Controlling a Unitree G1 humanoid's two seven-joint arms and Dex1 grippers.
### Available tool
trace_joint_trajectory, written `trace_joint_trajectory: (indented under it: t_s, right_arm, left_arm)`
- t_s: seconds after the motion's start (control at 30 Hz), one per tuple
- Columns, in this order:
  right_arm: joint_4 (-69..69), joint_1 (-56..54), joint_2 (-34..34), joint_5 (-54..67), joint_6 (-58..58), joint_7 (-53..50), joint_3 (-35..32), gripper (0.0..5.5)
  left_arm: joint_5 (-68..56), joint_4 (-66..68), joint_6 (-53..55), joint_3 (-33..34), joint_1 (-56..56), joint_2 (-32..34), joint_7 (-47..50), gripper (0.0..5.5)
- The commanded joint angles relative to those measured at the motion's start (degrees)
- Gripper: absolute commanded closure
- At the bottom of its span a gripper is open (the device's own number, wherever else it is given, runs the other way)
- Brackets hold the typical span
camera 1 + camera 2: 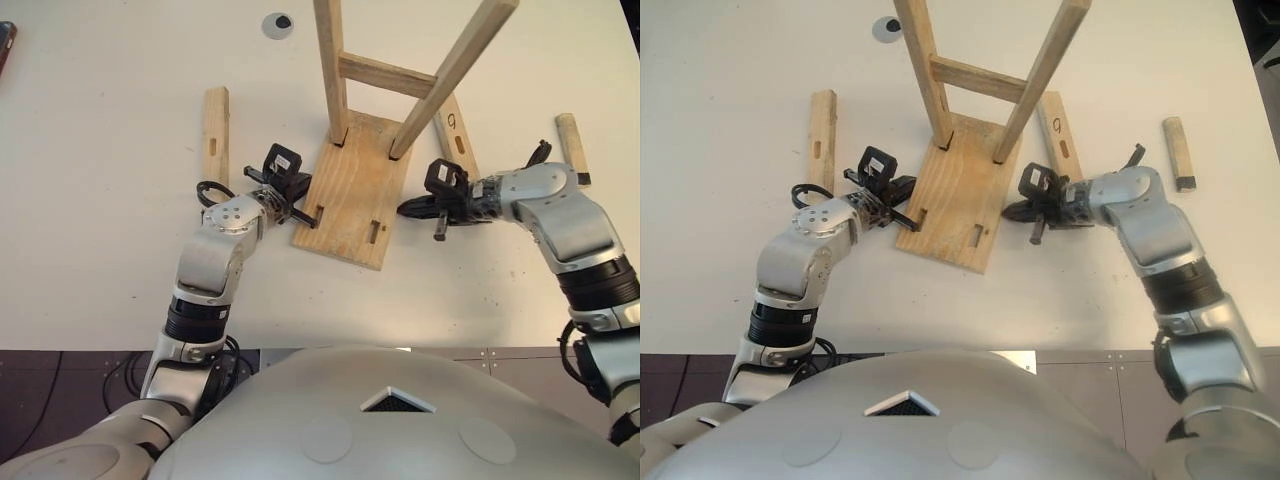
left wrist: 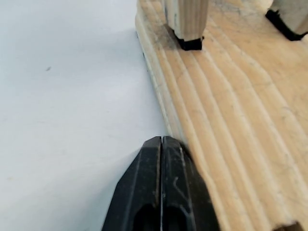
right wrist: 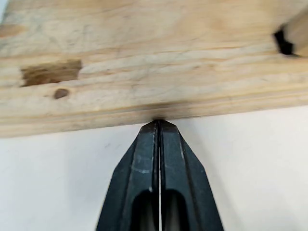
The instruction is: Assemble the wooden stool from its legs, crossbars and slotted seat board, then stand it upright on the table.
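The slotted seat board (image 1: 350,205) lies flat on the white table. Two legs (image 1: 331,70) joined by a crossbar (image 1: 385,75) stand upright in its far slots. The two near slots (image 1: 374,232) are empty. My left gripper (image 1: 303,213) is shut, its tip against the board's left edge (image 2: 161,108). My right gripper (image 1: 402,208) is shut too, its tip touching the board's right edge (image 3: 159,111). A loose leg (image 1: 215,135) lies to the left, another loose leg (image 1: 455,135) to the right of the board.
A short wooden crossbar (image 1: 571,147) lies at the far right. A round grey port (image 1: 278,24) sits in the table at the back. The table's front edge (image 1: 300,349) runs just before my arms.
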Motion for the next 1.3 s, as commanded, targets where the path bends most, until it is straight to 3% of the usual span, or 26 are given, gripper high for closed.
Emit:
trace_joint_trajectory:
  t_s: [0.03, 0.17, 0.43, 0.57, 0.7, 0.8, 0.9, 1.1, 1.3]
  right_arm:
    - [7.72, -1.81, 8.75, -3.78, -1.97, -9.82, 0.62, 5.45]
    - [12.79, -4.17, 12.54, -5.28, -3.77, -15.88, -1.46, 5.45]
    - [14.01, -6.36, 12.89, -4.48, -3.56, -17.90, -6.03, 5.45]
    - [12.77, -12.77, 9.00, -1.49, -0.02, -16.95, -14.05, 4.80]
    - [18.98, -24.57, 0.55, 0.79, 2.47, -16.33, -23.56, 4.09]
    - [24.58, -17.63, -9.17, -1.17, 0.97, -12.90, -25.78, 3.53]
    - [32.26, -14.31, -13.73, -2.06, -0.58, -11.44, -27.13, 2.94]
    - [37.68, -9.42, -12.67, 0.56, 1.90, -9.59, -29.34, 1.86]
    - [47.31, -9.15, -8.99, -1.80, -4.14, -12.17, -27.85, 2.05]
  left_arm:
    - [-1.46, 3.12, 0.52, 0.03, -2.02, -2.29, -0.10, 5.50]
    - [-1.28, 8.70, -1.10, 1.59, -6.31, -4.08, 0.95, 5.50]
    - [-0.18, 19.79, -7.94, 5.01, -14.16, -6.17, 2.71, 5.50]
    - [-0.19, 16.51, -8.04, 7.64, -12.66, -5.75, 4.69, 5.50]
    - [0.25, 14.76, -12.81, 11.97, -10.04, -4.82, 6.91, 5.50]
    - [-0.77, 13.69, -15.31, 12.42, -11.21, -7.90, 8.26, 5.50]
    - [-0.60, 11.63, -17.07, 13.78, -9.09, -8.07, 9.68, 5.50]
    - [-1.08, 11.33, -18.51, 14.77, -7.80, -8.87, 11.34, 5.50]
    - [-0.97, 12.98, -18.79, 14.12, -10.47, -7.80, 10.56, 5.50]
